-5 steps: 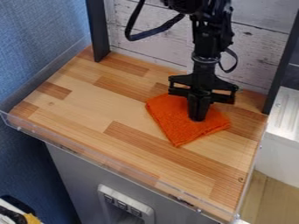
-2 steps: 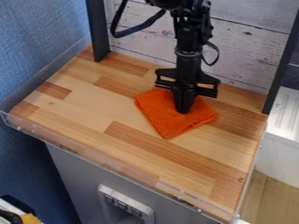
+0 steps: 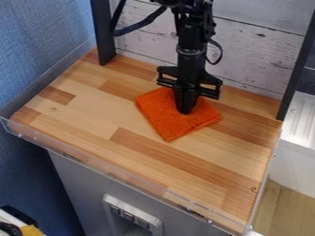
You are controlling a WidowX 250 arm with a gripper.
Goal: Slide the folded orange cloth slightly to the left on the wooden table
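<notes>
The black gripper (image 3: 186, 112) points down over the back middle of the wooden tabletop (image 3: 92, 120), its tip against an orange cloth (image 3: 169, 121). Its fingertips are together on the cloth's upper right part. The cloth is folded and lies flat on the wood, with one corner toward the front edge. Part of the cloth's back edge is hidden behind the gripper.
A low clear rail (image 3: 111, 170) runs along the front and side edges. Dark posts (image 3: 103, 32) stand at the back left and right, before a whitewashed plank wall (image 3: 258, 50). A white unit (image 3: 298, 124) is at the right.
The gripper has moved left and somewhat toward the back wall. The orange cloth has slid the same way with it, keeping about the same shape and angle.
</notes>
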